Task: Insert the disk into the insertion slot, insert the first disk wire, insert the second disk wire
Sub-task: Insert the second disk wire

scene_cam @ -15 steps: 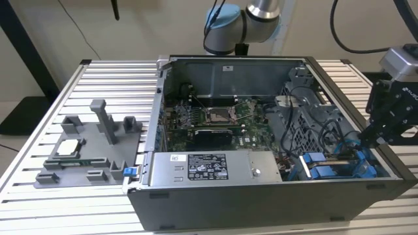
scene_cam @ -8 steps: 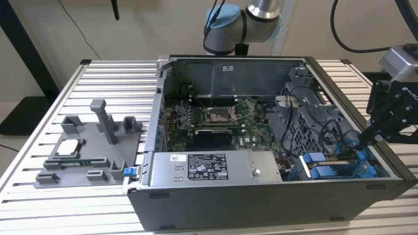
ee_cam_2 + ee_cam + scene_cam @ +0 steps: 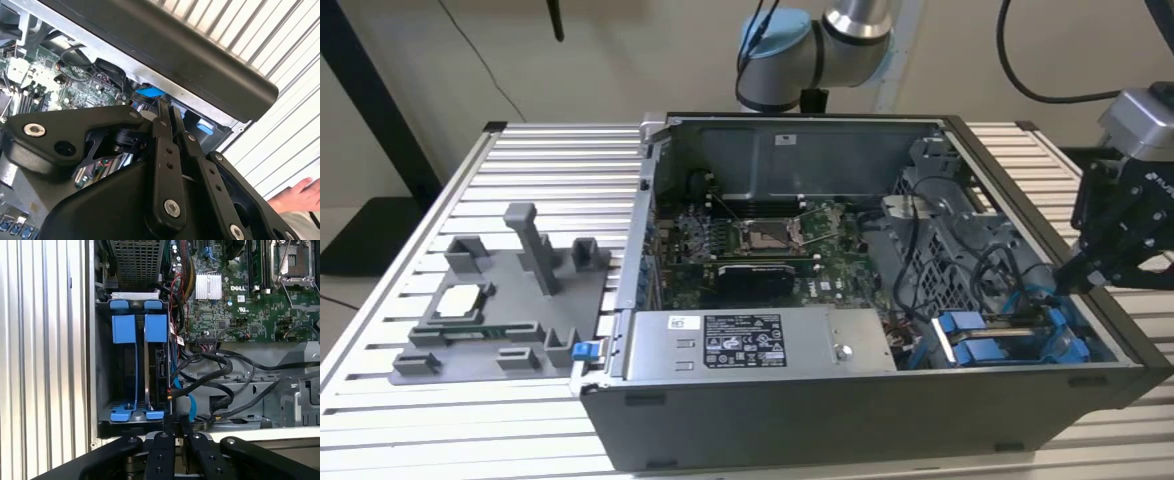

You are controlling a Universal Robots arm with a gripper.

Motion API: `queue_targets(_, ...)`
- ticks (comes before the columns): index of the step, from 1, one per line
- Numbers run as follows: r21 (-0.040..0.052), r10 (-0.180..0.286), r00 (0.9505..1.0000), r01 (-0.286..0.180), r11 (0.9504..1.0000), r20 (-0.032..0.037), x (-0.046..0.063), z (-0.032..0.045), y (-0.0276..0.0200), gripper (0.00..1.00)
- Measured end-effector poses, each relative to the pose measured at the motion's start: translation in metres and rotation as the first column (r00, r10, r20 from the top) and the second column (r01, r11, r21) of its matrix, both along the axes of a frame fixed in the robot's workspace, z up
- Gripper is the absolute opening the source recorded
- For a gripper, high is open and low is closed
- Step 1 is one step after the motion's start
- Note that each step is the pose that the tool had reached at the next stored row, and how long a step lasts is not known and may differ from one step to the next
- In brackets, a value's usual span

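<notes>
Your pincer (image 3: 174,421) is narrow, its fingers nearly together, beside the insertion slot (image 3: 103,365) at a corner of the computer case (image 3: 854,420). The disk (image 3: 159,371) stands on edge inside that slot.

Exterior high; wrist views near insertion slot (image 3: 103,380)

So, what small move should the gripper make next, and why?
Probably a slight advance of the gripper toward the near edge of the disk. The disk already sits in the insertion slot, and the shut fingers hang just beside it among the loose cables.
</notes>
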State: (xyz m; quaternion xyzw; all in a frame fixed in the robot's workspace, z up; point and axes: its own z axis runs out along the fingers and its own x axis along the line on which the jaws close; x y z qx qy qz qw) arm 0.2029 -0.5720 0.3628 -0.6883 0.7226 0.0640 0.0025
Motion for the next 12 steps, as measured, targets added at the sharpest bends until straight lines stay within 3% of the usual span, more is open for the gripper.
queue_targets(12, 0.0002, 0.0, 1.0, 0.0, 1.0, 0.0, -0.018, 0.0191, 0.0041, 0.0)
